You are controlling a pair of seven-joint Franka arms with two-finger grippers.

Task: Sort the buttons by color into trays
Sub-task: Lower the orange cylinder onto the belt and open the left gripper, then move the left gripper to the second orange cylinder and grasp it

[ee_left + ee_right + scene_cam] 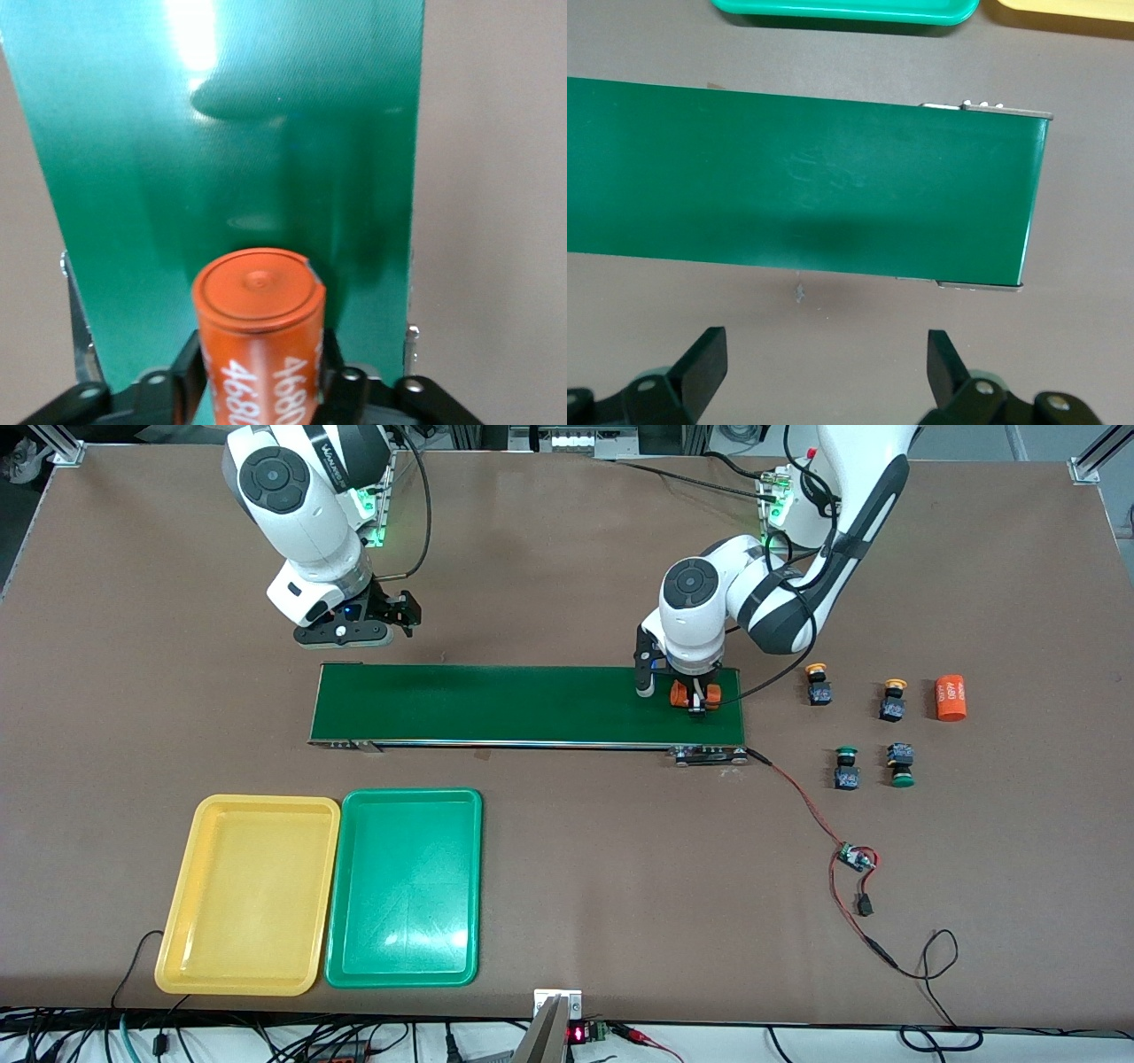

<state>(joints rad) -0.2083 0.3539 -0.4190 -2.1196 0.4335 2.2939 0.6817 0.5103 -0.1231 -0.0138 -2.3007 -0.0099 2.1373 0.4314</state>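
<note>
Seen only from the left wrist: "4680" printed in white on an orange cylinder (259, 341), on its side on the conveyor belt (496, 704), flat round end facing along the belt. Seen only from the front: all the buttons, out of both wrist views. Seen from the right wrist: just the edges of both trays, plus the belt's end.

Counted: four buttons, two trays, two cylinders, one circuit board (855, 857).

Left pincer (691, 700) down on the belt at the left arm's end, astride the cylinder; clamping it or only flanking it, cannot tell. Right pincer (824, 372) spread wide, holding nothing, over the table (567, 558) just off the belt's other end.

Buttons on bare table toward the left arm's end, none in a tray. Two yellow-capped buttons (817, 685) (893, 700) and one green-capped button (846, 768) apparently upright, caps up. Other green-capped button (901, 766) on its side, long axis toward the front camera, cap at the nearer end. Second orange cylinder (951, 698) lying beside them.

Yellow tray (248, 895) and green tray (407, 886) side by side, touching, nearer the front camera than the belt.
</note>
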